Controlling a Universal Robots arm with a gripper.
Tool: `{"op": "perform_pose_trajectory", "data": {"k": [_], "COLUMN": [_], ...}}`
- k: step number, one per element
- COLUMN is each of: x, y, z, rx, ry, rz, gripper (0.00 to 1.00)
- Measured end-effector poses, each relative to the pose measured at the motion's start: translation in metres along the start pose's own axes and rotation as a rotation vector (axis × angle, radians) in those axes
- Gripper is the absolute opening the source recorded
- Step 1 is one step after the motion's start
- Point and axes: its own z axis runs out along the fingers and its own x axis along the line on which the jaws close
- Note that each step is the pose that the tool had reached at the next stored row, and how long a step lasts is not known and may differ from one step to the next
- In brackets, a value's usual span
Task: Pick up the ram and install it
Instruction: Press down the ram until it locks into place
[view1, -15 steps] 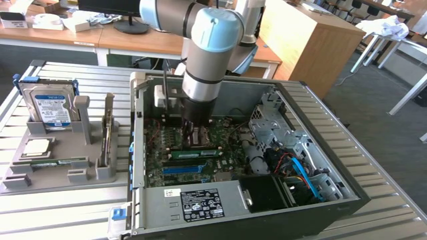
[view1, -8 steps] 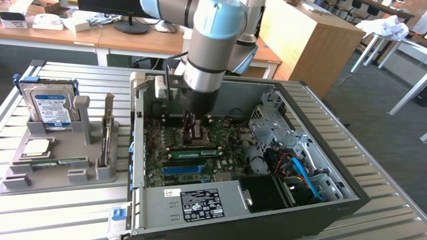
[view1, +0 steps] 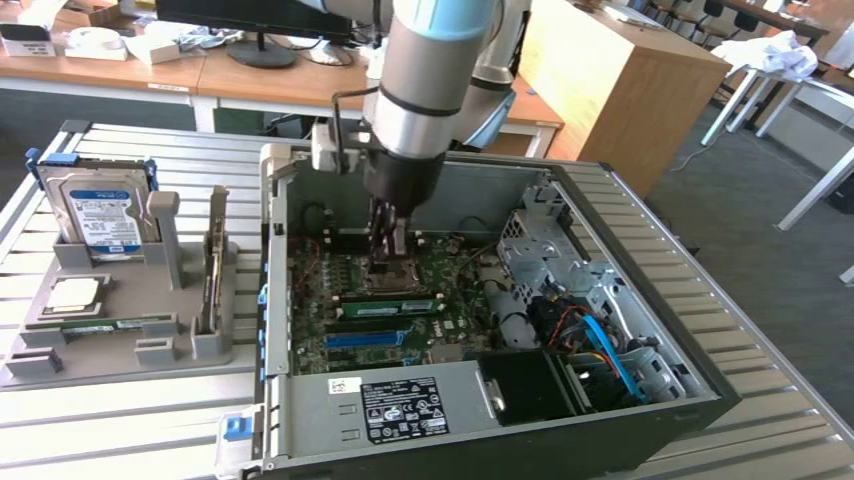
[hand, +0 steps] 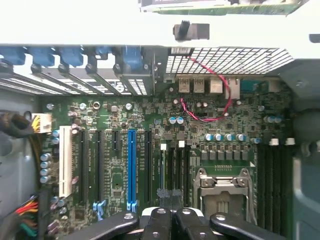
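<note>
"Where was the ram (view1: 388, 305)?"

"In the exterior view a green stick, which I took to be the ram, stood on edge in a slot of the board (view1: 461, 270). It sat between the socket (view1: 395, 277) and the blue slot (view1: 367, 339), inside the open case (view1: 627, 420)."

"And the gripper (view1: 396, 256)?"

"It hung inside the case over the socket, fingertips well above the board. The ram lay lower than them, on the side nearer the blue slot. They did not touch it."

"The jaws?"

"Clenched together, with nothing between them. The wrist view showed the gripper (hand: 170, 196) with its dark fingers (hand: 159, 220) pressed side by side."

"What else did that view give?"

"The board from straight above: the socket (hand: 222, 192), the blue slot (hand: 132, 170) and a red wire (hand: 220, 107) near the rear ports."

"And the exterior view?"

"A grey holder (view1: 120, 345) on the table, on the exterior view's left of the case. It carried a hard drive (view1: 104, 215) and a second green stick (view1: 114, 323) standing on edge, well apart from the gripper."
</note>
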Motion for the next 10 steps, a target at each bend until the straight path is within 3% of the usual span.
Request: {"op": "perform_pose_trajectory", "data": {"k": [10], "x": [0.0], "y": [0.001], "z": [-0.0337], "rx": [0.0], "ry": [0.0001], "rz": [0.0], "gripper": [0.1]}}
